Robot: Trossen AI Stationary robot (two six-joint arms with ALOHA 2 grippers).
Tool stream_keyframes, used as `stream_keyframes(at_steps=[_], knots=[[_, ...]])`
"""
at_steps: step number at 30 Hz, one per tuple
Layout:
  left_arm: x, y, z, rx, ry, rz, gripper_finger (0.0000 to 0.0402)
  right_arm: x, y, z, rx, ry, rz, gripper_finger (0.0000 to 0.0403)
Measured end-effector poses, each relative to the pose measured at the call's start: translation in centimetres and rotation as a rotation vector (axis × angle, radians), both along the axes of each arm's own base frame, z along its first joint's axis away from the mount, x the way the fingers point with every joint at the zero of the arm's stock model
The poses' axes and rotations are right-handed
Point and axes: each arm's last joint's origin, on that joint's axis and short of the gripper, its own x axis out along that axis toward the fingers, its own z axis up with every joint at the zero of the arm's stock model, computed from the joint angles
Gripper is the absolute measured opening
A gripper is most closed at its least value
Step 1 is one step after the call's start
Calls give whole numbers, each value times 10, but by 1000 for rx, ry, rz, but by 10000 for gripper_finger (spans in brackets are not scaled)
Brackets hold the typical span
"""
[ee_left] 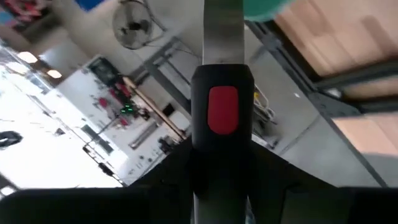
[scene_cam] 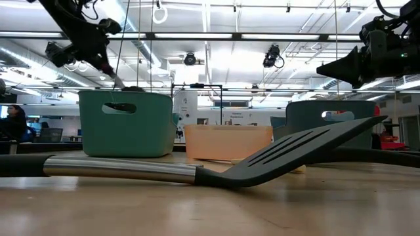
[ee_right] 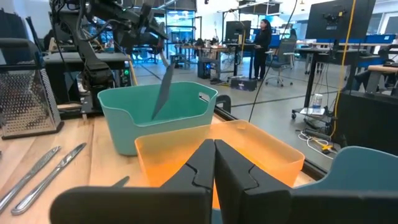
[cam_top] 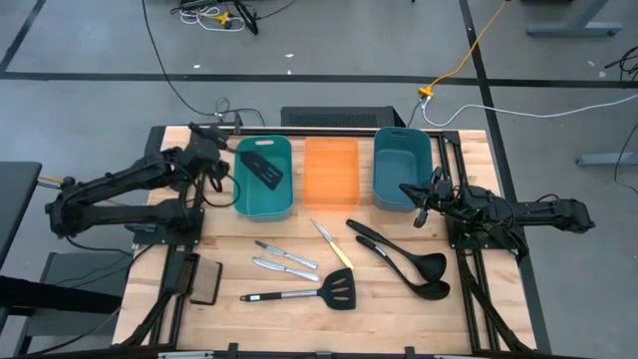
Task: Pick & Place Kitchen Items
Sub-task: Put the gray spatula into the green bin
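Note:
My left gripper (cam_top: 215, 152) is at the far left of the table, beside the left teal bin (cam_top: 287, 204), and is shut on a black slotted spatula (cam_top: 261, 168). The spatula's head slants down inside that bin (ee_right: 163, 93). A second spatula (cam_top: 304, 292), two silver knives (cam_top: 284, 259), a pale-yellow knife (cam_top: 331, 244) and two black ladles (cam_top: 404, 264) lie flat on the wood. My right gripper (cam_top: 419, 206) is shut on nothing, level, near the right teal bin (cam_top: 402, 168). My left gripper holds the spatula by the black end of its handle with the red inlay (ee_left: 222, 112), pinched between the two fingers. The steel shaft (ee_left: 222, 31) runs on ahead of the fingers, slanting down toward the table's right. Whether the head touches the bin's floor I cannot tell.
An orange bin (cam_top: 330, 172) stands between the two teal bins along the far edge. A metal box grater stands at the near left. The loose utensils fill the table's middle and near part; bare wood shows along the near edge.

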Motion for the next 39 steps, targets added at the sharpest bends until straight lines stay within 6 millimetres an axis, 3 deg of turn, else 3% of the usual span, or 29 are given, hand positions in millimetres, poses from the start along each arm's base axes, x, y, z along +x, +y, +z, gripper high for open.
stream_keyframes(at_steps=[20,39], knots=[[31,7,-22,-121,160,-206,115,0,0,0,8,-3,0,11],[49,27,-44,-272,178,-234,115,0,0,-1,0,6,0,11]])
